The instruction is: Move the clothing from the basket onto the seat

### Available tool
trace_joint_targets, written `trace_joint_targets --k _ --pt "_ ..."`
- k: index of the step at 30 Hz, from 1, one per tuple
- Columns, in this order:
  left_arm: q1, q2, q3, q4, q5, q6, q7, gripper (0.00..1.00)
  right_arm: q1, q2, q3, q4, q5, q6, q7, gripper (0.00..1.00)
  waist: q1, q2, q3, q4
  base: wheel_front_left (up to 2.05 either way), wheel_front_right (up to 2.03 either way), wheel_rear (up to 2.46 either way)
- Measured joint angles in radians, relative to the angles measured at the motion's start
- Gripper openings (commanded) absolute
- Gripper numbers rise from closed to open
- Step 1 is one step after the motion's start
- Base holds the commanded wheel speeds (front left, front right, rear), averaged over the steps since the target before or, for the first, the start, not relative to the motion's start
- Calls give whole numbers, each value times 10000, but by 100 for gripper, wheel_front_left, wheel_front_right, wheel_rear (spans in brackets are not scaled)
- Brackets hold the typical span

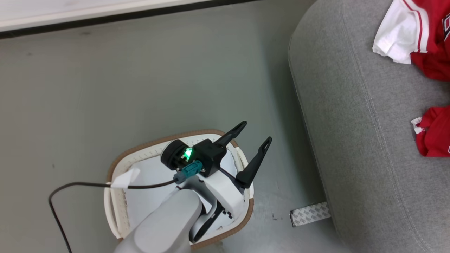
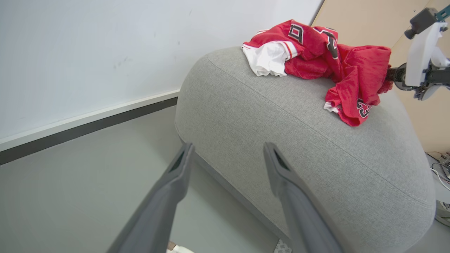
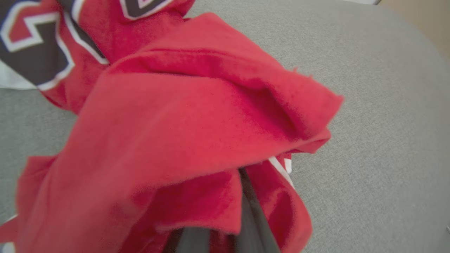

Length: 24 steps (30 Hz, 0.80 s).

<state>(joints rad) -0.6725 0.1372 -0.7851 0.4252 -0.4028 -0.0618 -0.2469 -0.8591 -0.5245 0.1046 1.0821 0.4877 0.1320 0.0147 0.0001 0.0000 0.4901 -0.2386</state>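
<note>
The big grey seat (image 1: 369, 140) fills the right of the head view. The basket (image 1: 116, 165) sits at the bottom middle, and no clothes show in it. The red jersey (image 1: 429, 38) lies on the seat at the upper right, the shorts (image 1: 434, 131) just below. The left tool (image 1: 256, 130) is spread wide above the basket. The right tool (image 3: 221, 239) seems to pinch the shorts, though cloth hides its tips. I think letting go comes next: open up, then pull back

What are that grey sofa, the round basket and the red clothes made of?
Sofa: woven upholstery fabric, matte, visible weave, stitched seam. Basket: probably plastic: smooth cream walls, punched holes, brown rim. Jersey and shorts: thin soft cloth, perhaps synthetic; crumples into folds.
</note>
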Motion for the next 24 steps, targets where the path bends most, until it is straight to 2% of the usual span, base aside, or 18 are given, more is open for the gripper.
trace_joint_targets --k 1,2,9,14,19,24 --pt "2 -33 12 33 -4 0 -6 100 -24 -59 109 38 77 -2 63 46 0 0 -58 15 0 0 0" --pt "15 -54 17 75 -19 -2 -13 100 -36 -107 232 73 98 -2 100 100 0 0 -127 28 0 0 0" --pt "406 -134 276 343 -257 12 -111 100 86 -309 1223 111 431 0 368 100 -1 0 -921 17 0 0 0" --pt "1085 -157 909 330 -570 180 -157 100 539 -616 2077 -282 545 0 474 100 -1 0 -1825 -41 0 0 0" --pt "1922 -119 1816 -290 -652 293 -169 100 1050 -1177 2520 -1275 892 -2 42 100 -3 -1 -2859 2 0 0 0" --pt "2842 123 2888 -823 -665 426 -173 100 1580 -1432 2731 -2834 1475 -2 -301 100 -4 0 -3821 186 0 0 0"
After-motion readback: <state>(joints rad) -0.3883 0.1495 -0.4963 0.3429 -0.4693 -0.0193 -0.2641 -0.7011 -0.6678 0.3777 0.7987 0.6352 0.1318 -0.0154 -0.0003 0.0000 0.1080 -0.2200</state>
